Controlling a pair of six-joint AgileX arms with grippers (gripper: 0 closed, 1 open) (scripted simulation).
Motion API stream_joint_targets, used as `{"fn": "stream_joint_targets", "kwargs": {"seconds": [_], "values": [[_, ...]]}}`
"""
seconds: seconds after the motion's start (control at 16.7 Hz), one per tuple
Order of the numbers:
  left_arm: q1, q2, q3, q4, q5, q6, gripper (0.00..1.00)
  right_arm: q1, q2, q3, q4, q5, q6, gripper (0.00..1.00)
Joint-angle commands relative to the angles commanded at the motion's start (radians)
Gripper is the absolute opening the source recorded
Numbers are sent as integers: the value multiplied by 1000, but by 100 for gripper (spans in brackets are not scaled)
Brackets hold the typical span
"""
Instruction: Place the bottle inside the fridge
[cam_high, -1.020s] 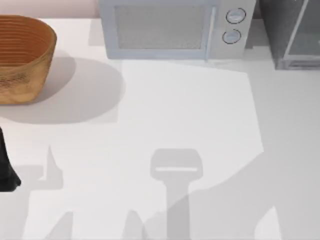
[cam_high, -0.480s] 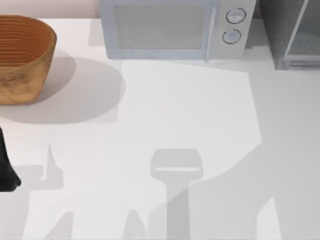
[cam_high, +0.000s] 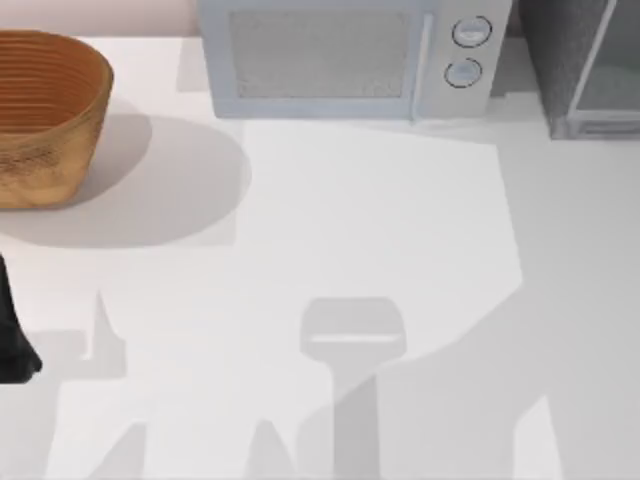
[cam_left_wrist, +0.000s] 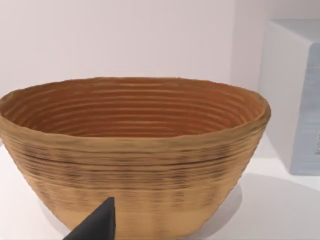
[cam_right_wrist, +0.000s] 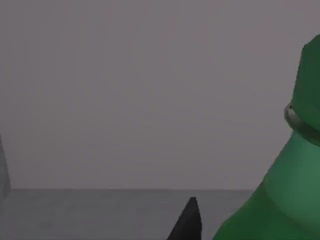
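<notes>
The green bottle (cam_right_wrist: 280, 195) rises close beside a dark part of my right gripper (cam_right_wrist: 189, 222) in the right wrist view, against a plain grey background. Its neck ring and sloping shoulder show, and its lower body is cut off. Whether the gripper holds it cannot be seen. The fridge (cam_high: 560, 55), a dark grey speckled cabinet with a pale-framed glassy door (cam_high: 610, 80), stands at the table's far right corner. My left gripper (cam_high: 12, 345) is parked at the table's left edge, facing the basket (cam_left_wrist: 135, 150).
A woven wicker basket (cam_high: 45, 115) stands at the far left. A light grey microwave (cam_high: 340, 55) with two round knobs stands at the back middle, left of the fridge. Arm shadows lie across the white table (cam_high: 370, 220).
The arm shadow on the table's lower right has shifted slightly. The left arm, basket, microwave and fridge have not moved.
</notes>
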Motion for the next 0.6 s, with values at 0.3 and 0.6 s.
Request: {"fn": "stream_joint_targets", "kwargs": {"seconds": [0.3,0.6], "values": [[0,0,0,0,0,0,100,0,0,0,0,0,0,100],[0,0,0,0,0,0,100,0,0,0,0,0,0,100]]}}
